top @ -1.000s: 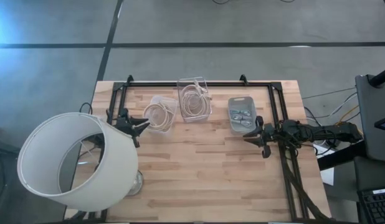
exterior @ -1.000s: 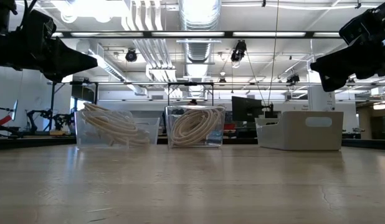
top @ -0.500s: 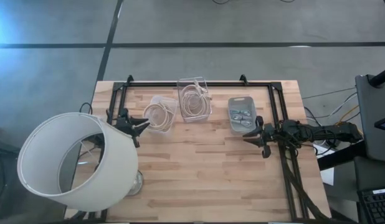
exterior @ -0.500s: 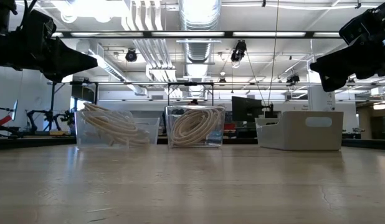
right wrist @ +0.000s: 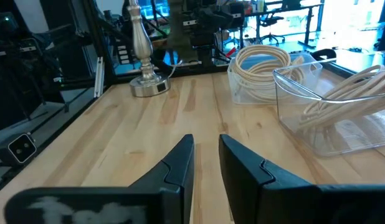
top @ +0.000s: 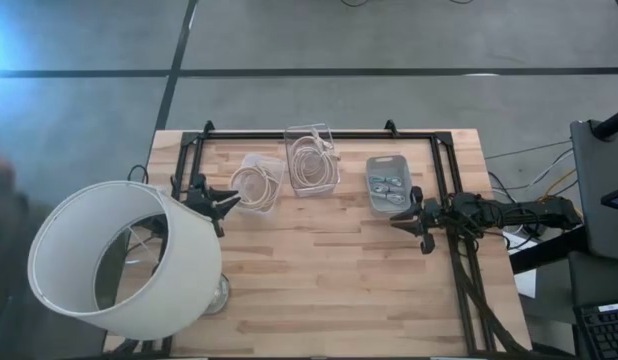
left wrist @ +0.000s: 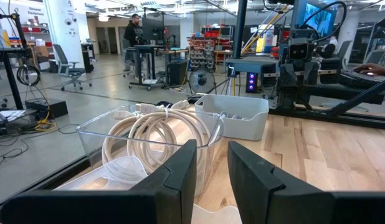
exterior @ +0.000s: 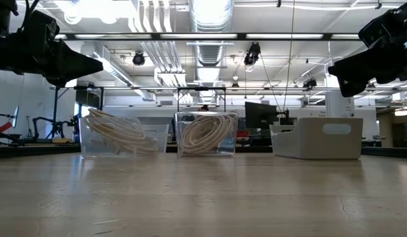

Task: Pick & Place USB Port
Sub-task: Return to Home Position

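A grey bin point(top: 389, 185) at the table's far right holds small silver-grey parts; I cannot make out which of them is a USB port. Left of it stand two clear bins point(top: 312, 160) point(top: 257, 185) with coiled white cables. My left gripper point(top: 232, 200) hovers at the left edge beside the nearer clear bin, pointing level toward the table's right, open with nothing between its fingers point(left wrist: 211, 146). My right gripper point(top: 399, 220) hovers at the right side just near of the grey bin, pointing left, open and holding nothing point(right wrist: 206, 140).
A lamp with a big white shade point(top: 119, 265) stands at the near left corner, its silver base point(right wrist: 146, 84) on the wood. A black frame point(top: 319, 133) runs along the far edge and both sides. Bare wood point(top: 329, 270) lies across the middle and near side.
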Robot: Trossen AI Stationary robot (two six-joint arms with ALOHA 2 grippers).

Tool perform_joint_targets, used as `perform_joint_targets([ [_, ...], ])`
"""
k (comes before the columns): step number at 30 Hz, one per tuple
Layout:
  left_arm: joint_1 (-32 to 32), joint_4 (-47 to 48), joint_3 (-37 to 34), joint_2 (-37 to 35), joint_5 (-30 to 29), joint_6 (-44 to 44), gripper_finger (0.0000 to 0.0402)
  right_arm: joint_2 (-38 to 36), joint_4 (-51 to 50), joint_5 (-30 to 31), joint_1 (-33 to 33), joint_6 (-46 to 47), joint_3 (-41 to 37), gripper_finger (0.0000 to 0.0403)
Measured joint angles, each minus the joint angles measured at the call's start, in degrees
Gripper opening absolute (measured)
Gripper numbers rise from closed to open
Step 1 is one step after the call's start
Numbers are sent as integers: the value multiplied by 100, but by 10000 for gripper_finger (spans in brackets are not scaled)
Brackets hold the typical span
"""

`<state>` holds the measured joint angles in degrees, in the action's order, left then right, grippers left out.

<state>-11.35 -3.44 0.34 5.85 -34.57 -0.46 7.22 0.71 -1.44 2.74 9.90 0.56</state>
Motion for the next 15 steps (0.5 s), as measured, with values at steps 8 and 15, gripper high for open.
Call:
perform_joint_targets([
  [8,0,1,0,0,0,-1,94,0,0,-1,0,-1,0,84],
  [15,-1,2,0,0,0,1,94,0,0,-1,0,0,0,89],
])
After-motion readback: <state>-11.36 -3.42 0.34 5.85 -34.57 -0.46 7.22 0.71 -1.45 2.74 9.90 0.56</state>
